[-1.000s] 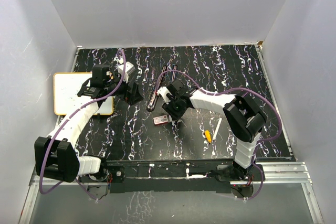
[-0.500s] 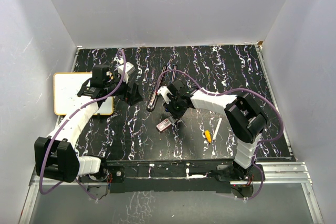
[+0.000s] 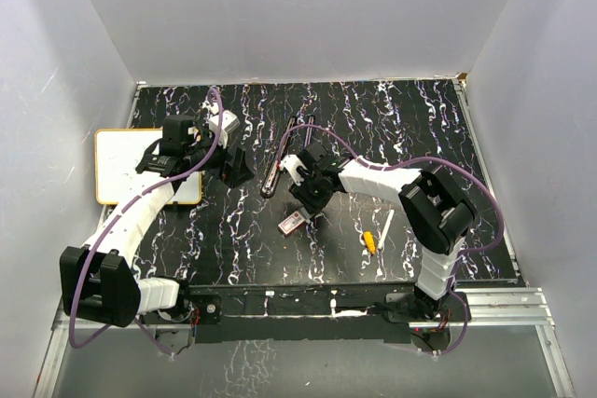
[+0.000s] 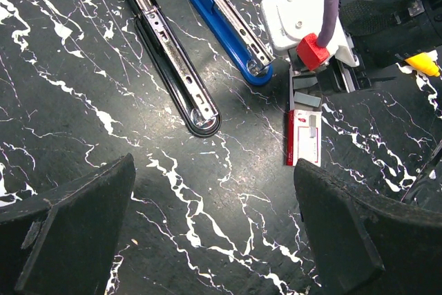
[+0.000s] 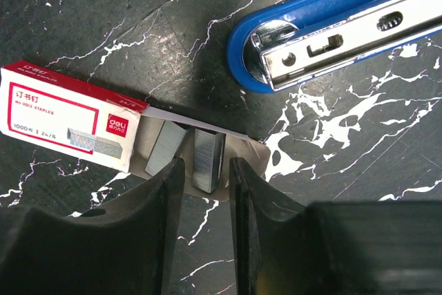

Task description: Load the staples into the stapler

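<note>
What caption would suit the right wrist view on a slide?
Right end effector straddling a staple strip in the slid-open staples box, beside the open blue stapler.

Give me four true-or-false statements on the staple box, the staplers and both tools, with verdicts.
1. The staple box has its tray slid out, staple strips showing. True.
2. The left tool is shut on a stapler. False: it is open and holds nothing.
3. The blue stapler lies open, its metal channel exposed. True.
4. The right tool straddles the blue stapler. False: its fingers stand either side of a staple strip in the tray.
</note>
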`<control>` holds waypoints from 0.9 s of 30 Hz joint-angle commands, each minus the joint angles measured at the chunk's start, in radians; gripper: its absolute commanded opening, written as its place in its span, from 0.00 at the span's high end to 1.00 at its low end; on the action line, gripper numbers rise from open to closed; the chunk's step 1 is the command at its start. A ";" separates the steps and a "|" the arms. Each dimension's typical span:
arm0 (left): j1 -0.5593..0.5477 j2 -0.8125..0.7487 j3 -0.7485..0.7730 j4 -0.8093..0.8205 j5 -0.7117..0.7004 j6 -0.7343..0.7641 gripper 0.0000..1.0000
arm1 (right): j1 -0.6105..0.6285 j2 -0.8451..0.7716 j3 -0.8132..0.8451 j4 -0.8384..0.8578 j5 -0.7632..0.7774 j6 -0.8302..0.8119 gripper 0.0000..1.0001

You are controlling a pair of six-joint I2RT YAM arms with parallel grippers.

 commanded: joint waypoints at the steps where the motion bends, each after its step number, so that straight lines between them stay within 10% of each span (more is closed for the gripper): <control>1: -0.006 -0.039 0.002 -0.005 0.032 0.016 0.03 | 0.002 -0.031 0.016 0.007 -0.014 -0.010 0.64; 27: -0.005 -0.039 -0.001 -0.009 0.037 0.022 0.03 | 0.044 -0.045 -0.018 0.071 0.104 -0.053 0.75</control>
